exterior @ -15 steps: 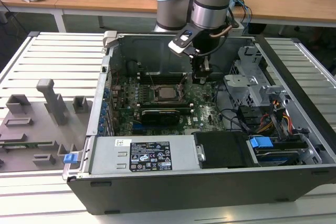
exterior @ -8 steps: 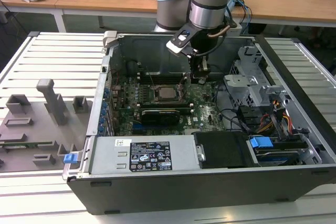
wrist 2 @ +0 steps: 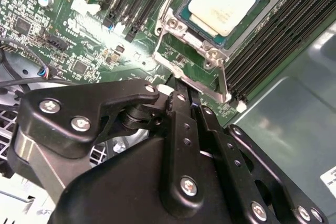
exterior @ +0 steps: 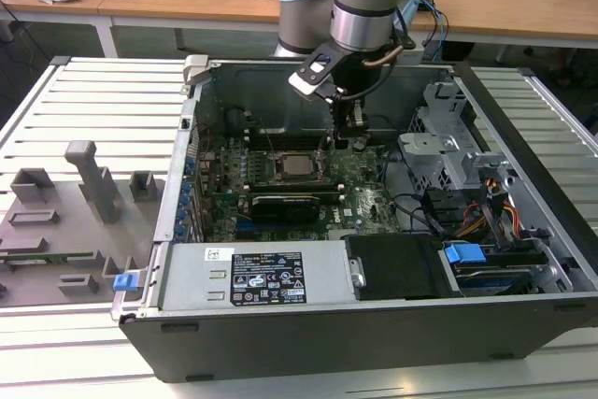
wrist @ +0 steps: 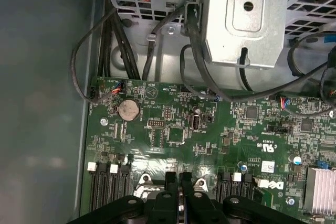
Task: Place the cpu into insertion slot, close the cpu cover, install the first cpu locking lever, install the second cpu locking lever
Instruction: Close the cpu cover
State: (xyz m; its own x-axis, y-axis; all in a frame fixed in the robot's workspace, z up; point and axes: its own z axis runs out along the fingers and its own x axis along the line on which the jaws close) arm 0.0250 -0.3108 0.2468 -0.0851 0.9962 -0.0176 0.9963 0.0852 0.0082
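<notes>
Slippage: upper-centre in the exterior view, black gripper (exterior: 353, 128), jaws together beside thin silvery lever (wrist 2: 222, 80), could gouge green motherboard (exterior: 364, 184).

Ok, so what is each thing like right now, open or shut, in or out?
cpu: seated, metal face up.
cpu cover: down flat, framing the cpu.
gripper: shut, tips right by the cpu cover's edge.
computer case: open, side panel off.
</notes>
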